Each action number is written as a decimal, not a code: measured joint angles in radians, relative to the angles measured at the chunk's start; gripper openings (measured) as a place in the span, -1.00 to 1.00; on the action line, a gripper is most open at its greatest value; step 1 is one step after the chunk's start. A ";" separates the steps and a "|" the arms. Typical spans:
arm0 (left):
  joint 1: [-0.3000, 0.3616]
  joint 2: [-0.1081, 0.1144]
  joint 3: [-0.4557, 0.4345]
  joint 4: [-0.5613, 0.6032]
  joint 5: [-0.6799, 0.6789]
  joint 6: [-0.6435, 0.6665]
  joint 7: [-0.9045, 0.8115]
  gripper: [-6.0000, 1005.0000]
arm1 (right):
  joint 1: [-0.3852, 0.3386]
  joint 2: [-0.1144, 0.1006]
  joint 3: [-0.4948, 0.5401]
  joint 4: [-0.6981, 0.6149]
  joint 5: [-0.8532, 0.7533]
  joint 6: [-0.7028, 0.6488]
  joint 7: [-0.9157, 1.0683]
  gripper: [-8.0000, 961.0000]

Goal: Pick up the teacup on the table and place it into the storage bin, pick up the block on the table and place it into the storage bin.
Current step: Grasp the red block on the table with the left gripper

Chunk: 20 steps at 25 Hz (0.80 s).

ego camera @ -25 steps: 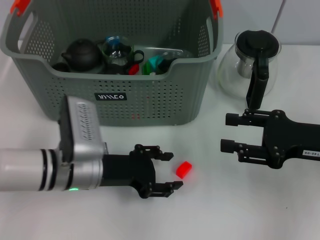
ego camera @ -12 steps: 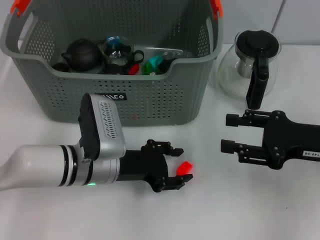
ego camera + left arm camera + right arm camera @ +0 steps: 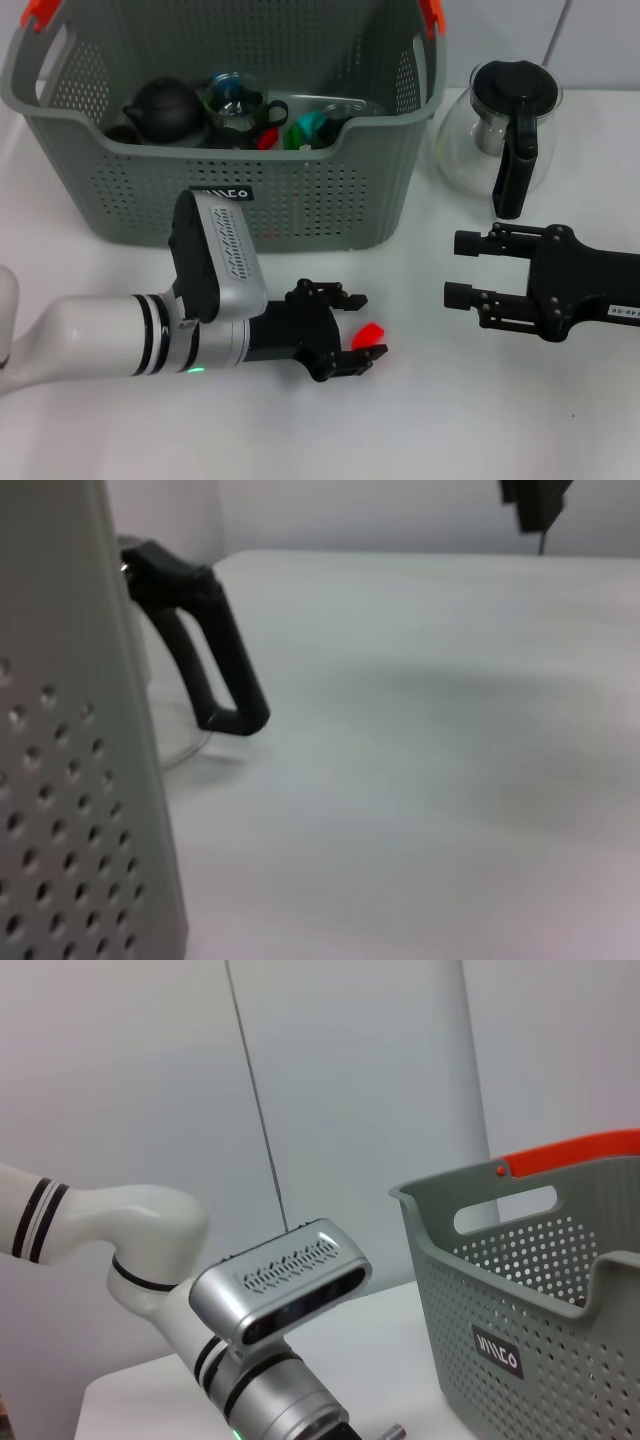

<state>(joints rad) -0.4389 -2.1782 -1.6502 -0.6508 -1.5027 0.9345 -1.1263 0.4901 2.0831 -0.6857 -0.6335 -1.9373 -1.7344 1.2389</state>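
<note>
My left gripper (image 3: 357,330) low on bench (image 3: 420,420), centre-bottom of head frame, jaws spread around red block (image 3: 369,334); block sits on bench between them, contact unclear. Storage bin (image 3: 300,200) upper left of frame, just behind left arm; dark teapot (image 3: 165,108), glass cup (image 3: 233,97), other small items inside. Teacup not identifiable with certainty. Glass teapot (image 3: 505,125) upper right, beside bin. My right gripper (image 3: 466,268) right of frame, above bench, jaws spread, empty, idle.

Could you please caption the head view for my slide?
Left gripper brackets the red block before the bin; right gripper waits open.
</note>
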 joint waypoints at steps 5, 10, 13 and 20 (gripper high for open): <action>0.004 0.001 0.003 0.003 -0.007 -0.019 -0.001 0.15 | -0.001 0.000 0.000 0.000 0.000 0.000 -0.001 0.43; 0.013 0.006 -0.011 -0.003 -0.007 -0.012 -0.006 0.11 | -0.002 -0.001 0.000 0.000 0.000 0.000 -0.001 0.44; 0.027 0.006 -0.012 -0.021 -0.007 -0.013 -0.014 0.08 | -0.002 -0.001 0.000 0.000 0.000 -0.001 0.000 0.44; 0.026 0.006 -0.003 -0.021 -0.003 -0.010 -0.020 0.02 | -0.003 -0.002 0.000 -0.001 0.000 -0.001 0.000 0.44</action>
<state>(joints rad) -0.4127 -2.1721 -1.6527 -0.6720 -1.5059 0.9243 -1.1460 0.4868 2.0816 -0.6857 -0.6340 -1.9374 -1.7350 1.2392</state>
